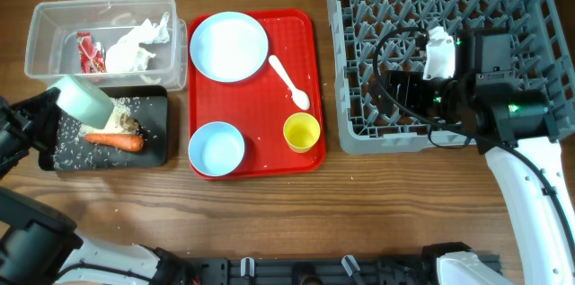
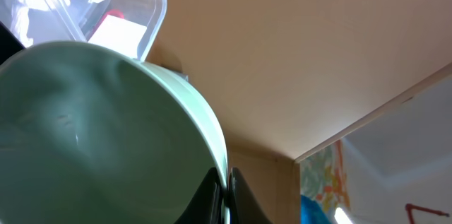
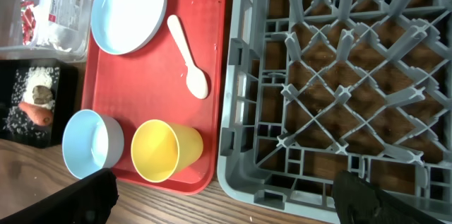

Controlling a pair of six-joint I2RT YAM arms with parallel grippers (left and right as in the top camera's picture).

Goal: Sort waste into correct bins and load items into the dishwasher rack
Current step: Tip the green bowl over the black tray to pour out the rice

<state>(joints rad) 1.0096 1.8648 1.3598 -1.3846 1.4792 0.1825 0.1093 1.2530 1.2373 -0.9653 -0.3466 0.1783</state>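
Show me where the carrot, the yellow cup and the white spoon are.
carrot (image 1: 114, 140), overhead view, middle of its orange body.
yellow cup (image 3: 162, 151), right wrist view, inside its open mouth.
white spoon (image 1: 286, 76), overhead view, midway along its handle.

I'm seeing a flat red serving tray (image 1: 260, 110) lying squarely on the brown wood-grain desk (image 1: 269, 218), near its middle. Through the left wrist camera I'm looking across the brown desk top toward a paler panel (image 2: 417, 132).
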